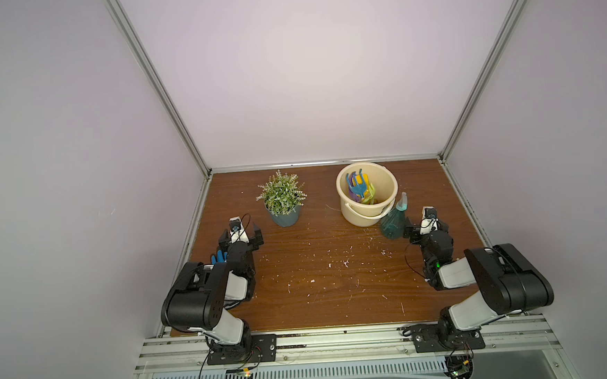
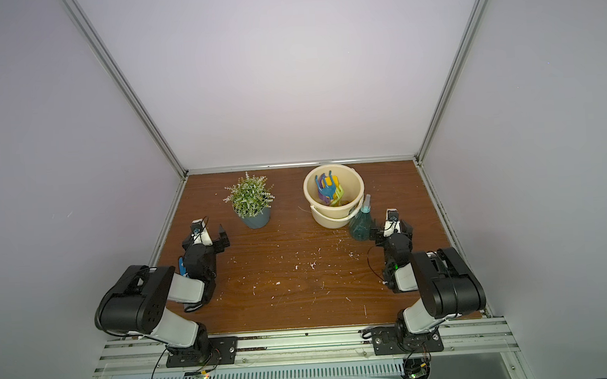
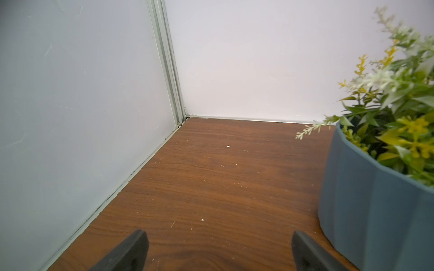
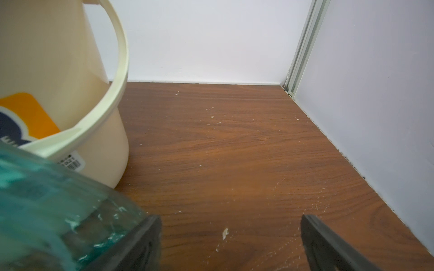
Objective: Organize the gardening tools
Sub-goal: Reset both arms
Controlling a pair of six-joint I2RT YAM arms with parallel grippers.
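Gardening tools (image 1: 359, 190) stand inside the cream bucket (image 1: 363, 217), visible only in both top views; the spray bottle (image 4: 58, 211) is just outside one jaw of the right gripper (image 4: 230, 219), whose jaws are wide apart and hold nothing; the left gripper (image 3: 219, 234) is equally wide and empty, with the potted plant (image 3: 375, 211) just beside it; the blue glove (image 1: 219, 256) is half hidden by the left arm.

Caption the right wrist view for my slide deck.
Right claw open and empty over the wooden table, teal spray bottle beside one finger, cream bucket behind the bottle.

bucket (image 1: 365, 217) cream | spray bottle (image 1: 392, 224) teal | tools (image 1: 357, 189) blue, purple, yellow, seemingly lime
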